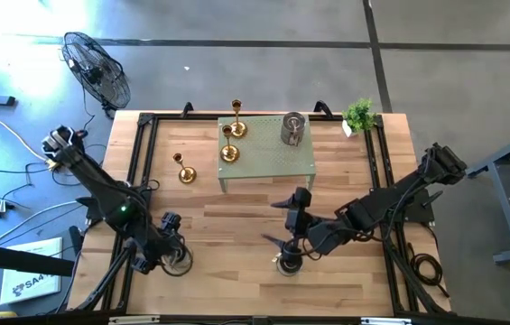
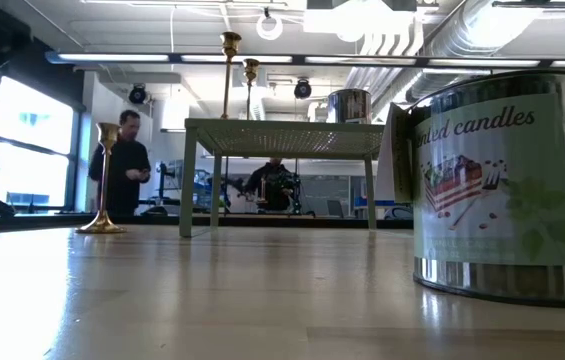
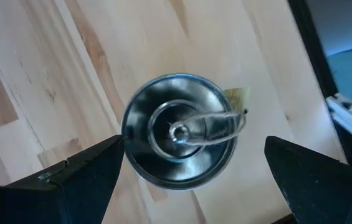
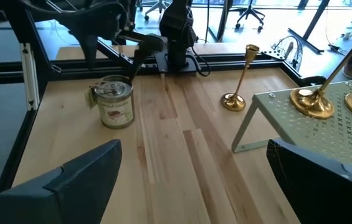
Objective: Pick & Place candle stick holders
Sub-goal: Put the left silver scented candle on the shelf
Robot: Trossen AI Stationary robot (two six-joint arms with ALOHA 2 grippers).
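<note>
Tabletop (image 1: 236,217): pale wood planks, black rails.
Room: grey floor, fan (image 1: 97,68) beyond.
Brass holders (image 1: 185,171): upright, stems vertical, two on shelf (image 1: 273,161).
Left pincer (image 3: 191,171): wide, over tin (image 3: 179,137).
Right pincer (image 4: 194,180): wide, empty.

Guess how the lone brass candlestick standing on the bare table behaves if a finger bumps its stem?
The brass candlestick probably tips easily: it has a tall thin stem over a small round base. It looks like rigid metal, so it is unlikely to bend or break. Its polished surface may be slippery between the fingers. Once down, it might roll in an arc.
</note>
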